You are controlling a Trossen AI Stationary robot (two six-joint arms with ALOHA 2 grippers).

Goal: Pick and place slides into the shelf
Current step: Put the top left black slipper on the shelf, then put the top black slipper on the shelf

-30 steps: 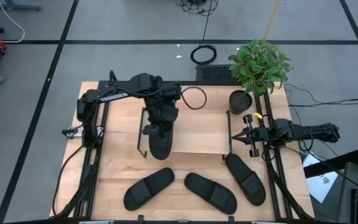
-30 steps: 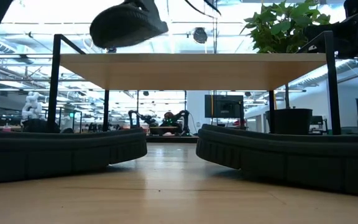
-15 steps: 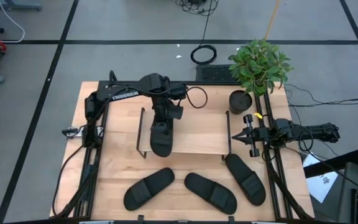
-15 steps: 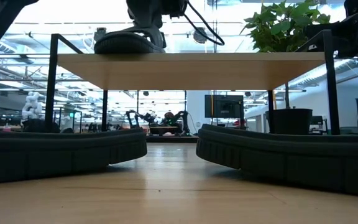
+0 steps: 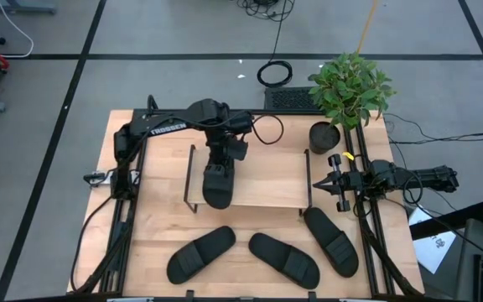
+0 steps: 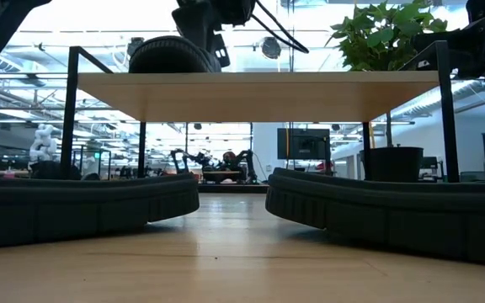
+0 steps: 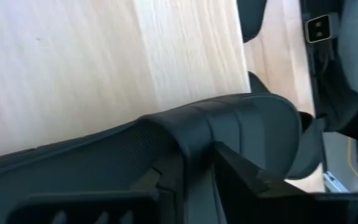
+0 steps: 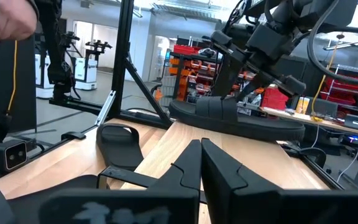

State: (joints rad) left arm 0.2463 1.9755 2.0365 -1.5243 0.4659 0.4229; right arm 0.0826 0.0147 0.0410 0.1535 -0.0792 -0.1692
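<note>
One black slide (image 5: 215,193) lies lengthwise on the left part of the shelf's light wood top (image 5: 267,172), its sole on the plank in the low view (image 6: 168,55) and the right wrist view (image 8: 241,121). My left gripper (image 5: 217,166) is over it, opening to let it go. Three more slides lie sole-down on the table in front of the shelf, at left (image 5: 201,253), middle (image 5: 284,259) and right (image 5: 329,240). My right gripper (image 5: 329,183) waits shut at the shelf's right end, touching nothing. My left gripper is opening around the slide's ribbed strap (image 7: 229,118), no longer pinching it between the two fingers (image 7: 244,177). It comes from above, slanting down from the far side. The slide lies level along the shelf top (image 6: 259,84), its near end pointing at the table's near edge.
A potted plant (image 5: 349,88) and a black pot (image 5: 324,134) stand at the table's far right corner. The shelf's black wire side frames (image 5: 193,180) rise at both its ends. The middle and right of the shelf top (image 5: 267,180) are bare. A person's hand (image 8: 5,22) shows beyond the table.
My left gripper has moved down and a little toward the far edge, now opening to let go of the slide. The slide, held tilted above the shelf a second ago, now lies level on the plank top.
</note>
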